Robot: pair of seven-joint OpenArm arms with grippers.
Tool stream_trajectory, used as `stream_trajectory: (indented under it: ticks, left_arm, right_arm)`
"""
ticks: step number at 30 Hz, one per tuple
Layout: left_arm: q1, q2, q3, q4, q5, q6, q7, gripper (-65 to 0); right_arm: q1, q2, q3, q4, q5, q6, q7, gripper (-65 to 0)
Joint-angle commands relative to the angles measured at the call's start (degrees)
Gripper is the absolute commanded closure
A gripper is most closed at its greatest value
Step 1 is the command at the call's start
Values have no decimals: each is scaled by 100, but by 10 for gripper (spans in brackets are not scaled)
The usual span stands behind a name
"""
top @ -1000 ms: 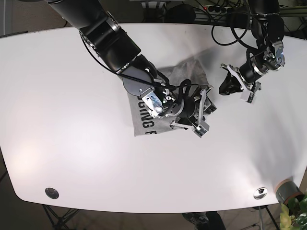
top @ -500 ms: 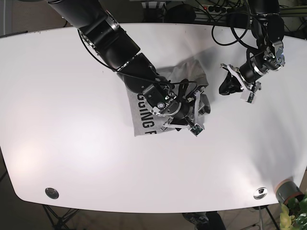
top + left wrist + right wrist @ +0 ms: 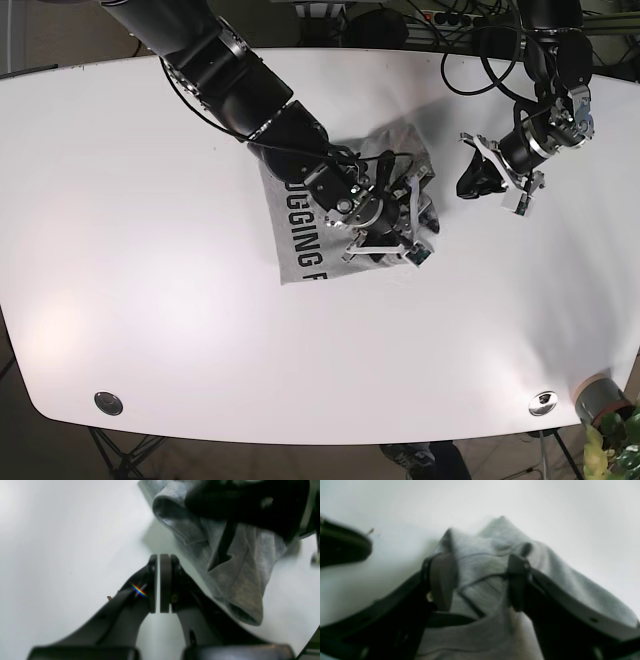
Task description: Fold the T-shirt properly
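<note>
Fabric of the T-shirt (image 3: 300,225), bunched mid-table (image 3: 120,250), is straddled by the parted right gripper (image 3: 480,580), nothing pinched yet; one hem layer should be caught cleanly. The left gripper (image 3: 160,580) is held closed, empty, beside it.

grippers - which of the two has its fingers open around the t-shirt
The right gripper: its fingers stand apart with a bunched fold of the grey T-shirt between them. The left gripper has its fingers pressed together beside the cloth, over bare table.
</note>
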Motion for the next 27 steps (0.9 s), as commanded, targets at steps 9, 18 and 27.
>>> stream_trajectory:
  ticks: [9, 18, 27]
  left_arm:
    - [-70, -82, -23, 78, -95, -45, -122, 0]
    - [-70, -82, 48, 78, -95, -45, -122, 0]
    - [-78, -82, 180, 78, -95, -45, -122, 0]
  right_arm:
    - [88, -106, -330, 131, 63, 5, 123, -333]
    - [114, 26, -84, 122, -377, -56, 150, -333]
    - [97, 17, 13, 131, -790, -56, 150, -330]
